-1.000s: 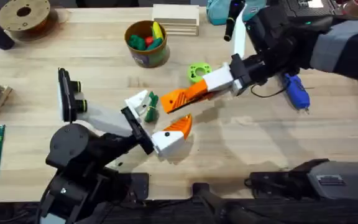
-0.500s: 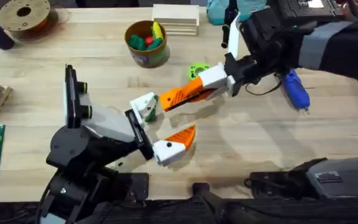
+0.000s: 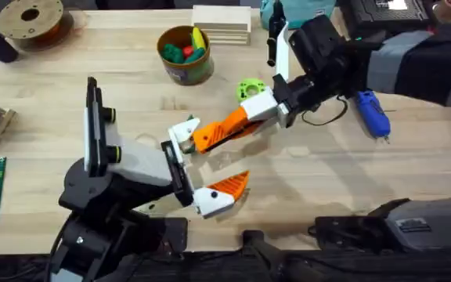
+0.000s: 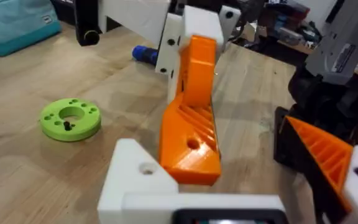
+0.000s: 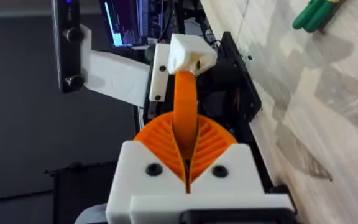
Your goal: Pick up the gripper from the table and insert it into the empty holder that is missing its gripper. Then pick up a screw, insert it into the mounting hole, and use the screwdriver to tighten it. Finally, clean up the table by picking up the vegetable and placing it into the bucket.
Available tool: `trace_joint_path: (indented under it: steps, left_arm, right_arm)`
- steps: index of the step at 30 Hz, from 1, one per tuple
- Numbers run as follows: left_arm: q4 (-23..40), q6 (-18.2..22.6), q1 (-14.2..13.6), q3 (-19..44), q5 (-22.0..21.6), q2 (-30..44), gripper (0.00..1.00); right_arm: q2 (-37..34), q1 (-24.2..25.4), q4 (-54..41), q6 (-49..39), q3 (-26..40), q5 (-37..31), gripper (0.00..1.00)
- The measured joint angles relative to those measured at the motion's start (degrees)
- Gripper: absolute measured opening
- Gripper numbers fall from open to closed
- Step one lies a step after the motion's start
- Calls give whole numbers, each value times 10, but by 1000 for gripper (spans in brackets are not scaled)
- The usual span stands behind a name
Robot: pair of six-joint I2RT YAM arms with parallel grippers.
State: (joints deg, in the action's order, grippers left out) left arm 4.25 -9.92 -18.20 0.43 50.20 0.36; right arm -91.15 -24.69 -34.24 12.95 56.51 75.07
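Just beside the lime-green ring [image 3: 250, 88], the right gripper [image 3: 237, 123] pinches the orange gripper wedge [image 3: 214, 133] flat between its closed pads. Wedge tip touches the empty holder [image 3: 180, 131], the bare white finger block of the left gripper [image 3: 202, 160], whose jaws stand wide open. Screwdriver [image 3: 373, 114] lies well apart from the ring; bucket [image 3: 185, 55] near it.

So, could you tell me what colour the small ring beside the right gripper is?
Lime green, clearest in the left wrist view.

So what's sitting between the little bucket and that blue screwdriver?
In the overhead view, a lime-green ring lies on the table between the bucket and the screwdriver. The right arm also crosses that stretch.
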Motion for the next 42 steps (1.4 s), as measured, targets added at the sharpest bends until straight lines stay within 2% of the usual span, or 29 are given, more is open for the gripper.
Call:
trace_joint_path:
  steps: [5,10,15,23,35,42]
  left_arm:
    - [0,6,0,0,4,0,987]
    - [0,9,1,0,-4,0,987]
    - [0,10,1,0,-7,0,987]
    - [-1,14,1,0,-19,0,987]
    - [-2,17,5,0,-34,0,987]
    - [-2,11,8,0,-43,0,987]
  right_arm:
    - [-20,-2,5,4,0,7,19]
    - [-60,-4,64,22,0,55,19]
    - [-76,-4,87,49,-1,75,18]
    - [-84,-7,152,116,-3,75,18]
    - [-104,-41,315,259,-5,57,18]
    - [-115,-45,356,306,-5,53,18]
